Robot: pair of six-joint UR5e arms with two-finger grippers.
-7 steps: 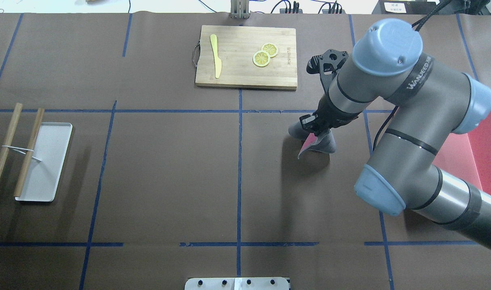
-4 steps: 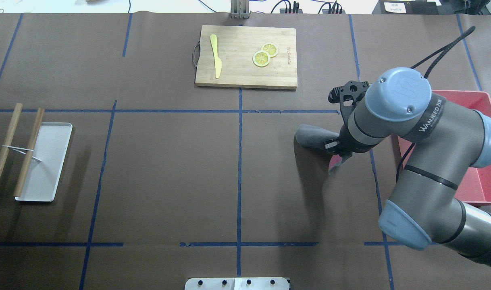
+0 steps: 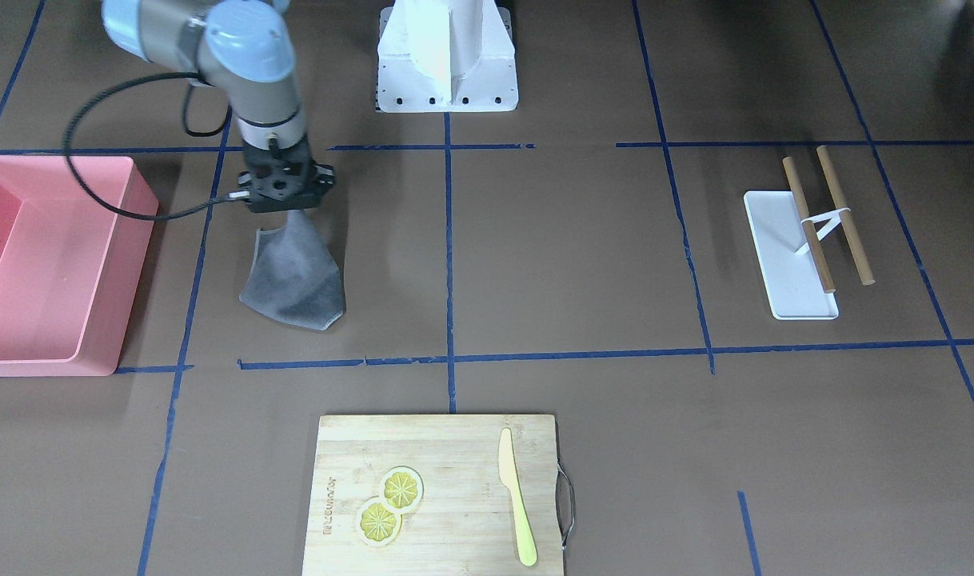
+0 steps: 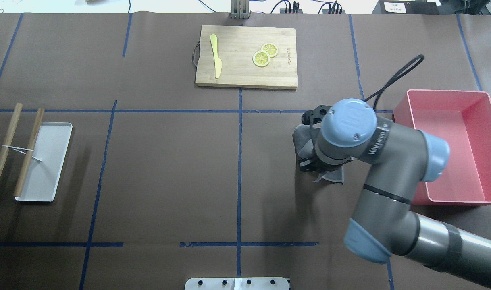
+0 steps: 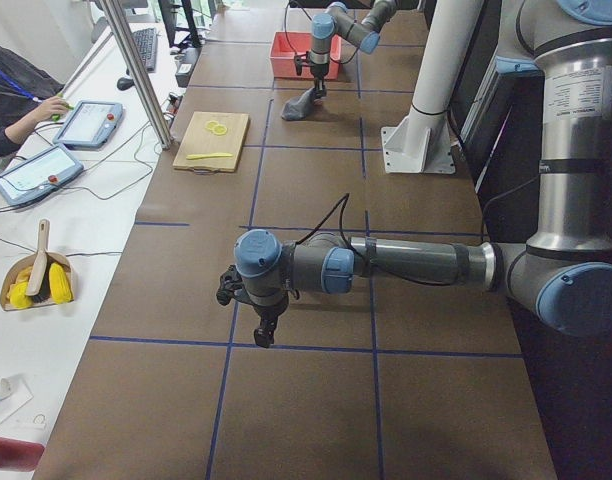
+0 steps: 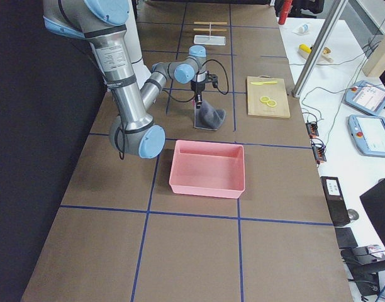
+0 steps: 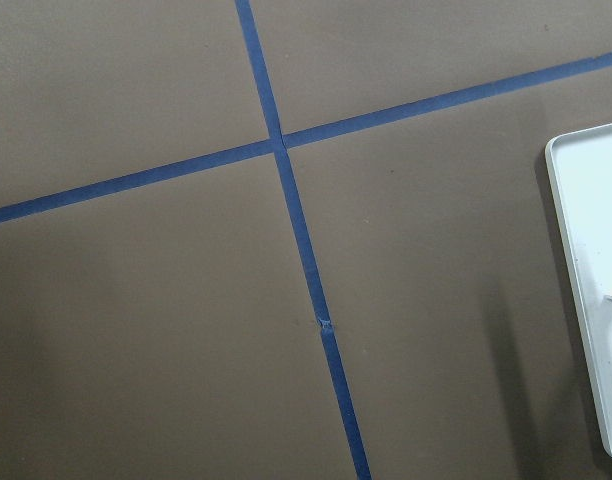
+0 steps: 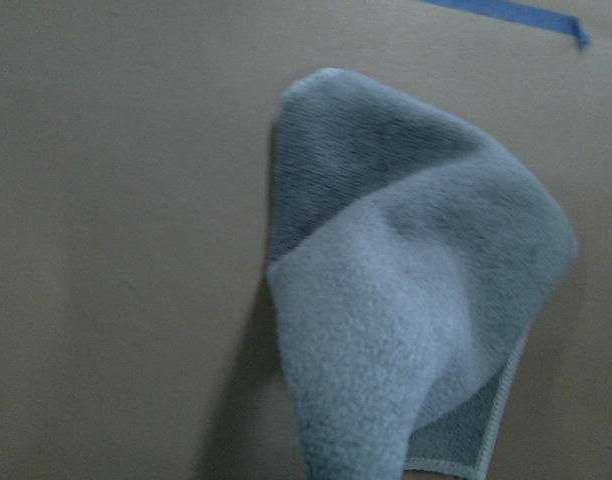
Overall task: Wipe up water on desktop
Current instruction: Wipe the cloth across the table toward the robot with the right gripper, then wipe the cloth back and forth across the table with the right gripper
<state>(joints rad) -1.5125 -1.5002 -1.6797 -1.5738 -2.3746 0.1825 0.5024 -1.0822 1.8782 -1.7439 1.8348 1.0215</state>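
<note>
The desktop [image 4: 169, 161] is dark brown with blue tape lines; I can make out no water on it. My right gripper [image 3: 284, 210] points down and is shut on the top corner of a grey cloth [image 3: 293, 276]. The cloth hangs from it and its lower part, with a darker patch, lies spread on the desktop. From overhead the wrist hides the gripper and only parts of the cloth [image 4: 303, 141] show. The right wrist view is partly filled by the cloth [image 8: 406, 300]. My left gripper [image 5: 264, 335] hovers well above the desktop near the white tray; I cannot tell whether it is open or shut.
A pink bin [image 4: 447, 92] stands just right of the right arm. A wooden cutting board [image 4: 245, 76] with a yellow knife and lemon slices lies at the far side. A white tray [image 4: 48, 169] with two wooden sticks lies at the left.
My right gripper has moved back toward the robot's side, lowering the cloth onto the desktop. The arm has swung off the pink bin, which now shows in full.
</note>
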